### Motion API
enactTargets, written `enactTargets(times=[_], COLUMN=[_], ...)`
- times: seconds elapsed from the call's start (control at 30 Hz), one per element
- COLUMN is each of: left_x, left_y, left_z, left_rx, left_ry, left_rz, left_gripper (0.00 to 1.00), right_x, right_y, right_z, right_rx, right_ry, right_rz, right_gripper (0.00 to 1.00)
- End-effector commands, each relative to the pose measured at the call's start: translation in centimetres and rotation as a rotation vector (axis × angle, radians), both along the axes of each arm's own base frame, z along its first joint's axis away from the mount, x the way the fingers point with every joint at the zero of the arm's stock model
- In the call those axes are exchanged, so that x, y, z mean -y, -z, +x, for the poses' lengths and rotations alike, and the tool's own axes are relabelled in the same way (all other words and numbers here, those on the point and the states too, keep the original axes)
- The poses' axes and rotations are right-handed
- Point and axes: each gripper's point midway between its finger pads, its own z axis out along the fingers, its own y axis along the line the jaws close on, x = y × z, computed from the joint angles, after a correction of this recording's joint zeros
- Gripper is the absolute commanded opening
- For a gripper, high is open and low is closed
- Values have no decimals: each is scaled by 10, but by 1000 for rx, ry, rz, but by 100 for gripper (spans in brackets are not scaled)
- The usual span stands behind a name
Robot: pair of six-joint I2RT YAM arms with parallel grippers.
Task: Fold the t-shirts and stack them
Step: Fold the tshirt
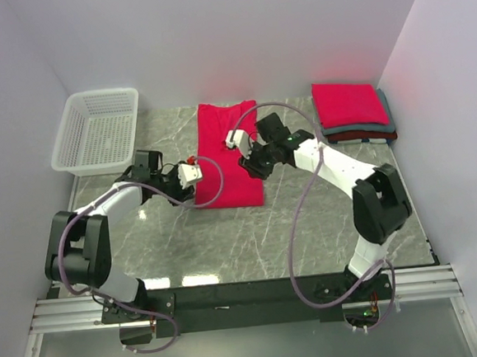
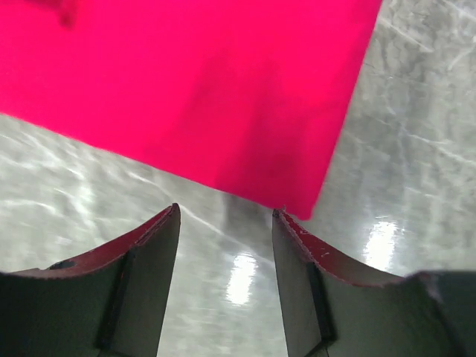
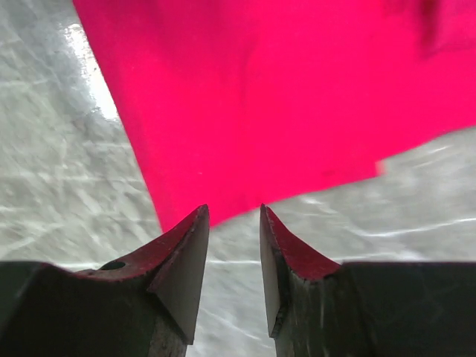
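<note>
A bright red t-shirt lies folded into a long strip in the middle of the marble table. My left gripper hovers at its left edge, open and holding nothing. In the left wrist view the gripper hangs over bare table, and a corner of the shirt ends just past the right fingertip. My right gripper is above the strip's right side, open with a narrower gap. In the right wrist view the gripper is empty, with a shirt corner just ahead.
At the back right is a stack of folded t-shirts: red on top, grey and dark red beneath. A white lattice basket stands at the back left. White walls close in three sides.
</note>
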Motion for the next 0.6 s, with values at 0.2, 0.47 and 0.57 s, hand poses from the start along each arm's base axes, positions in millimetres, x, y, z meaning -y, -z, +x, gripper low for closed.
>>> enactTargets(times=[0.2,0.47,0.57], left_x=[17,21,27], left_y=[-13,-5,5], left_z=[37,21,26], left_rx=[-241,-205,-266], left_ry=[-162,-107,-185], left_rz=[-172,-181,-177], left_gripper=[62,57,52], right_x=[-5,-20,-20], right_y=[7,29,62], right_z=[24,-8,-16], right_rx=[-326,-521,-620], right_ry=[299,292,328], right_rz=[209,289,263], right_gripper=[41,33,31])
